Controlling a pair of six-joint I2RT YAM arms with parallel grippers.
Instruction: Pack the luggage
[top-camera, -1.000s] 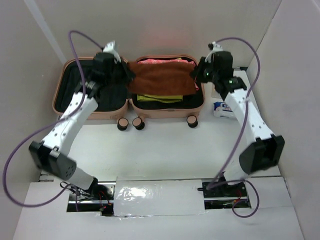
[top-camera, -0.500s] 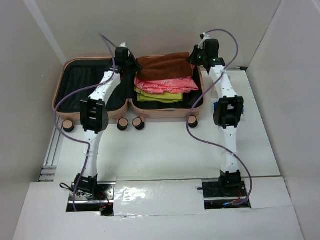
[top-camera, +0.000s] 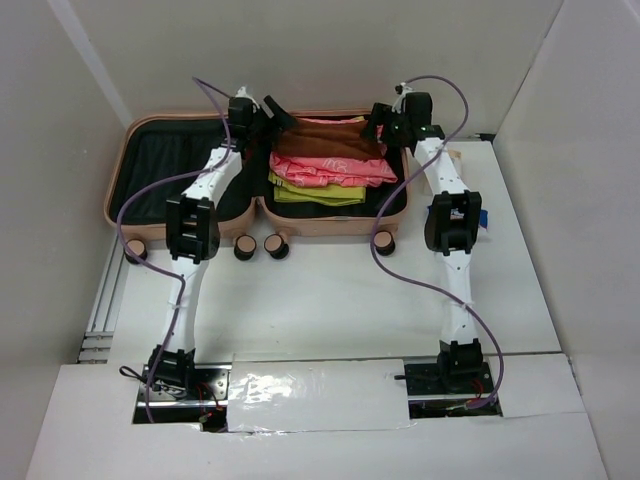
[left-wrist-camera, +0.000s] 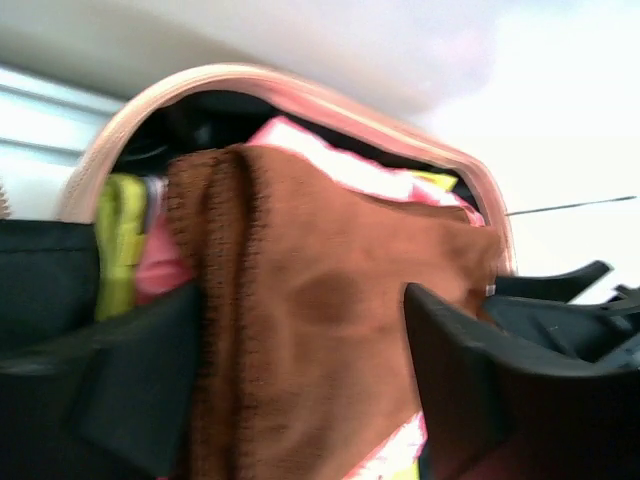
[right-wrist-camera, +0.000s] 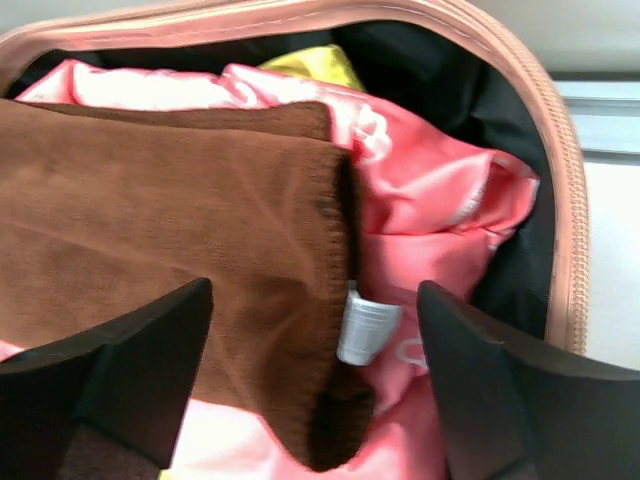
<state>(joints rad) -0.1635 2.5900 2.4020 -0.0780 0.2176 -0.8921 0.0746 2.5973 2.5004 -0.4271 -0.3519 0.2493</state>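
**Both arms reach across the table to the luggage.** It lies opened flat at the far side, with black lining showing in its left half and a stack of clothes in its right. A brown towel tops that stack, over a pink garment and a yellow-green garment.

Your left gripper stands wide open, with one end of the towel lying between its fingers but clamped by neither. Your right gripper is spread just as wide over the towel's other edge and holds nothing.

The step in hand looks like settling the towel on the stack. To do it well, lift both arms straight up so that no fingertip drags the cloth. Then check that every fold sits inside the luggage's rim, above all at the right wall, where the pink garment bunches against the lining. Tuck in any overhang before you swing the left half over.
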